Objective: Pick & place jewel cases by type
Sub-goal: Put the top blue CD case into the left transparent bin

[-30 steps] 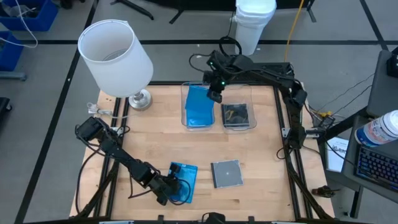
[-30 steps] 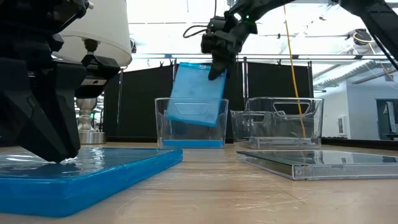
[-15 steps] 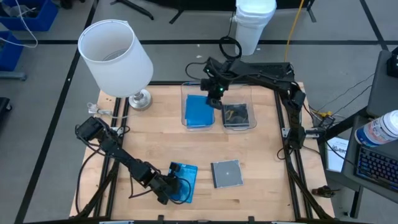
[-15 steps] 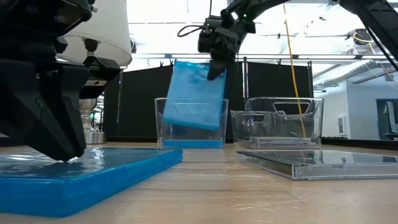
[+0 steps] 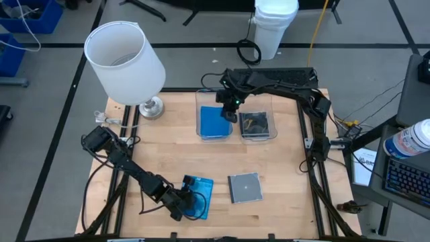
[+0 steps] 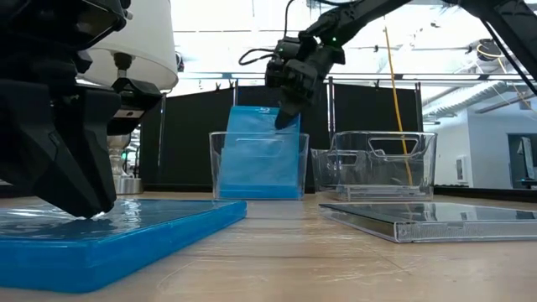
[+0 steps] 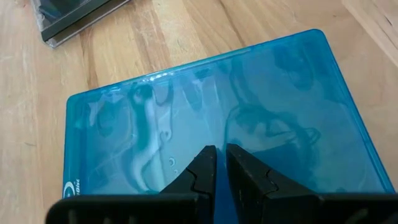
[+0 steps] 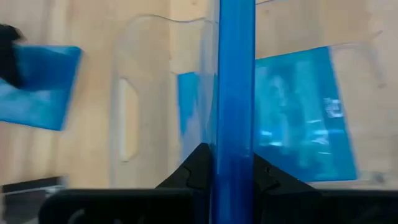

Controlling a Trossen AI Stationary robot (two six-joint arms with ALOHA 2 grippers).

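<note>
My right gripper (image 5: 230,109) is shut on a bright blue jewel case (image 6: 256,155) that stands nearly upright inside the left clear bin (image 6: 216,168) at the table's far side. Another blue case (image 8: 298,112) lies flat on that bin's floor. Near the front edge, a third blue case (image 5: 199,196) lies flat on the table, with my left gripper (image 7: 216,155) shut and its fingertips on the case's top face. A grey clear case (image 5: 243,187) lies flat to its right. The right bin (image 5: 272,124) holds a dark case (image 5: 254,123). My left gripper rests its shut fingertips (image 7: 205,163) on the top face (image 7: 217,124) of the blue case, slanting down from the table's left. The case lies flat on the wood. My right gripper pinches the upright case's top edge (image 8: 235,134) between its two fingers, slanting down from above. The case hangs below the fingers, its lower part inside the left bin. I cannot tell whether its lower edge touches the case beneath.
A white lamp (image 5: 124,57) stands at the far left corner, with its metal base (image 5: 151,107) beside the left bin. A white bucket (image 5: 275,27) stands beyond the far edge. Bare wood lies between the bins and the front cases.
My right gripper has gone down toward the left bin with the blue case. The case hung tilted above the bin's rim and now stands nearly upright, its lower part sunk into the bin. My left gripper has stayed on the front blue case.
</note>
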